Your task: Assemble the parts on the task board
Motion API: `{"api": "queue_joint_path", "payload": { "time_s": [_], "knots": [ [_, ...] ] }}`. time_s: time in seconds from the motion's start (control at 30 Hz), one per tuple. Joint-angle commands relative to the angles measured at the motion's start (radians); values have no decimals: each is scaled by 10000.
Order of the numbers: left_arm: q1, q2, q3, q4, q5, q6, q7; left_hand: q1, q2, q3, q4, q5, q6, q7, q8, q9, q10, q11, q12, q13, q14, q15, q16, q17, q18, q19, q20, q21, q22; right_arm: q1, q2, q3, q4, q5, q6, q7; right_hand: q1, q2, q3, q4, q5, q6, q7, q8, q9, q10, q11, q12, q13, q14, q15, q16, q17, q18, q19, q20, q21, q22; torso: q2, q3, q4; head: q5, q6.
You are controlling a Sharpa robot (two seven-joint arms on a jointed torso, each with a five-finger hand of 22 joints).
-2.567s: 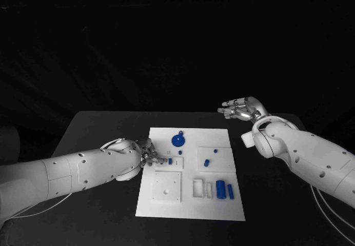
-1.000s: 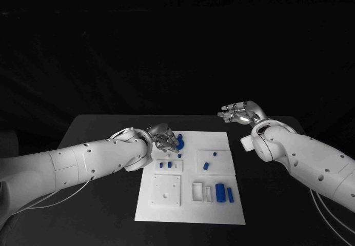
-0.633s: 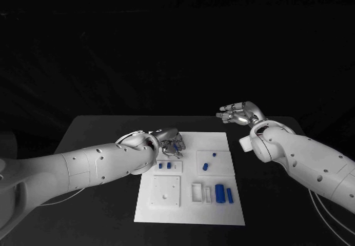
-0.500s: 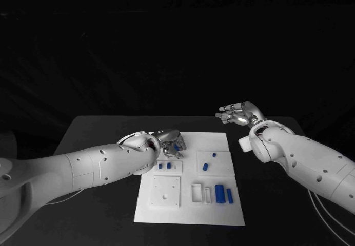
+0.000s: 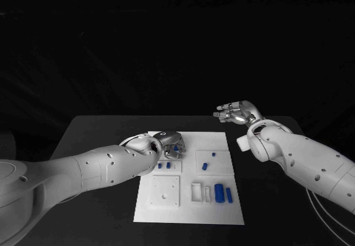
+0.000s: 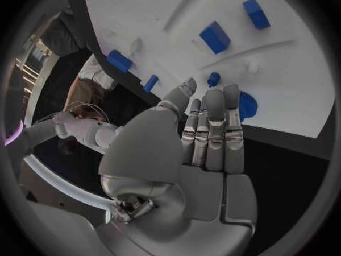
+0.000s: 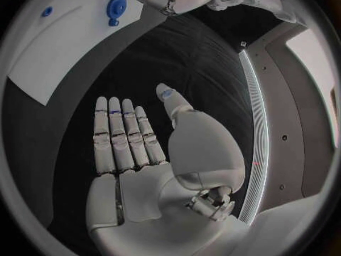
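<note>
The white task board (image 5: 185,205) lies in the middle of the black table. My left hand (image 5: 171,141) is down at its far left part, fingers straight and holding nothing (image 6: 206,142). Its fingertips (image 6: 233,92) end beside a round blue part (image 6: 246,106), which also shows next to them from the right wrist (image 7: 116,5); I cannot tell whether they touch it. Two small blue parts (image 5: 164,165) lie just nearer than the hand. My right hand (image 5: 235,113) is raised beyond the board's far right corner, flat and empty (image 7: 131,153).
More blue parts stay on the board: a peg (image 5: 214,153) and a short piece (image 5: 205,166) on the right raised plate, two cylinders (image 5: 223,192) near the front right. A white square plate (image 5: 166,190) and an open frame (image 5: 197,192) sit at the front.
My left hand has moved from the board's left edge to its far end, now covering most of the round blue part. The right hand has hardly moved.
</note>
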Motion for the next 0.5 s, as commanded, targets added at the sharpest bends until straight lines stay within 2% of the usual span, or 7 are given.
{"api": "queue_joint_path", "payload": {
  "time_s": [0.03,0.2,0.33,0.5],
  "knots": [
    [-23,64,4,-70,-593,66,94,-174,-25,194,-21,57,51,22,-58,-4,39,-48,-50,-8,80,-23,239,42,231,65,9,349,239,-3,8,3,25,-8,121,141,-101,30,28,33,51,51,-6,-15,5,54,-6,-59,-13,43,1,-64,-15,54,41,-30,-22,-15,-10,-3,1,-8,-20],
    [-44,109,3,-155,-701,111,-49,-267,-92,357,8,59,23,7,-49,-3,84,-64,-59,-15,210,-34,400,-6,285,19,11,781,215,-3,9,3,36,-8,125,141,-101,30,28,33,51,51,-6,-15,5,54,-6,-59,-13,43,1,-64,-15,54,41,-30,-22,-15,-19,2,19,-32,-30],
    [-68,147,3,-194,-763,118,-150,-262,-94,418,32,66,45,35,-53,-1,96,-55,-56,-14,222,-21,421,-35,303,-17,20,890,208,-3,14,3,40,-8,136,141,-101,30,28,33,51,51,-6,-15,5,54,-6,-59,-13,43,1,-64,-15,54,41,-30,-22,-15,-19,-12,19,-32,-32],
    [-95,210,3,-279,-809,123,-186,-236,-5,672,36,-9,32,98,-61,-13,46,-24,-61,-15,238,-3,433,-66,338,-65,26,1044,212,-3,23,3,40,-8,162,146,-117,24,-13,65,84,45,-5,-15,5,47,-3,-58,-14,39,5,-68,-14,52,36,-28,-24,-16,-20,-7,11,-21,-30]
  ]
}}
